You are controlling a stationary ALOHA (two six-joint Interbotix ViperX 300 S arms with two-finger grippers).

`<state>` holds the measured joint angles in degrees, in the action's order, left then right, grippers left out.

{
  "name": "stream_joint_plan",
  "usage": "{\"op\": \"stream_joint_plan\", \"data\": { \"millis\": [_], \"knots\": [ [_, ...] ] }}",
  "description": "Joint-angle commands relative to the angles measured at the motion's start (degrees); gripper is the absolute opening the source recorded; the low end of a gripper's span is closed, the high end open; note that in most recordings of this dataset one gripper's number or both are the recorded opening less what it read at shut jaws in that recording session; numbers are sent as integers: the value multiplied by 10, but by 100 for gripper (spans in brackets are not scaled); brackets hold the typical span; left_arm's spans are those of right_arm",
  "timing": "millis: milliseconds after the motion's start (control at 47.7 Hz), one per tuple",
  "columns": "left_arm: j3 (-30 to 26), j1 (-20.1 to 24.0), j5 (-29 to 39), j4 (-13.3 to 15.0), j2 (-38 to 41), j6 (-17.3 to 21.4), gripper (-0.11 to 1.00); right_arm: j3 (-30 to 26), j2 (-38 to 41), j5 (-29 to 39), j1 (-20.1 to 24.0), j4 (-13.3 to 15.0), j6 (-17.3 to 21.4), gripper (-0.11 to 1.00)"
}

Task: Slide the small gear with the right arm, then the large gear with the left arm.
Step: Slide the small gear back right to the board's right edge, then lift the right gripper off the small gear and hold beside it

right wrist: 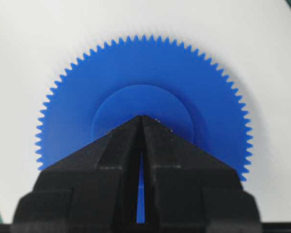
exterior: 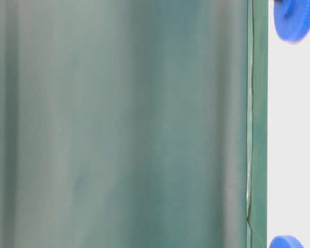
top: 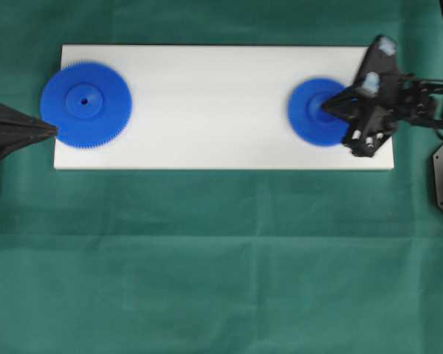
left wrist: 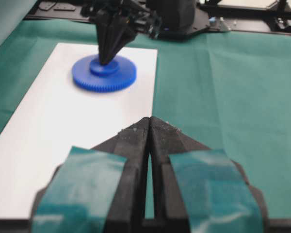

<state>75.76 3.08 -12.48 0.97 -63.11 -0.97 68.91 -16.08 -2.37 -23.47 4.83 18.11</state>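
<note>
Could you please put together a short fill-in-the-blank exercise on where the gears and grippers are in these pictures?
1. The right gripper has its parted tips on the raised ___ of the small gear.
2. Both gears lie on a ___ board.
3. The left gripper points at the ___ gear.
4. The cloth under the board is ___.

Missing words: hub; white; large; green

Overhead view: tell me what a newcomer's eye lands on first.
Two bright blue gears on a white board over green cloth: the large gear at the board's left end, the small gear near its right end. The right tool, tips apart, rests on the small gear's hub; the left tool, closed, points at the large gear's rim.
</note>
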Motion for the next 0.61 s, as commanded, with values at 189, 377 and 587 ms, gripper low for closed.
{"op": "stream_joint_plan", "data": {
  "millis": [189,377,587],
  "knots": [
    [-6,-1,-4,1,3,1,0,65,-120,69,-20,-1,20,50],
    [-3,-1,-4,1,5,1,0,72,-151,64,-24,-1,21,50],
    [-3,-1,-4,1,5,1,0,70,-147,63,-24,2,21,50]
  ]
}}
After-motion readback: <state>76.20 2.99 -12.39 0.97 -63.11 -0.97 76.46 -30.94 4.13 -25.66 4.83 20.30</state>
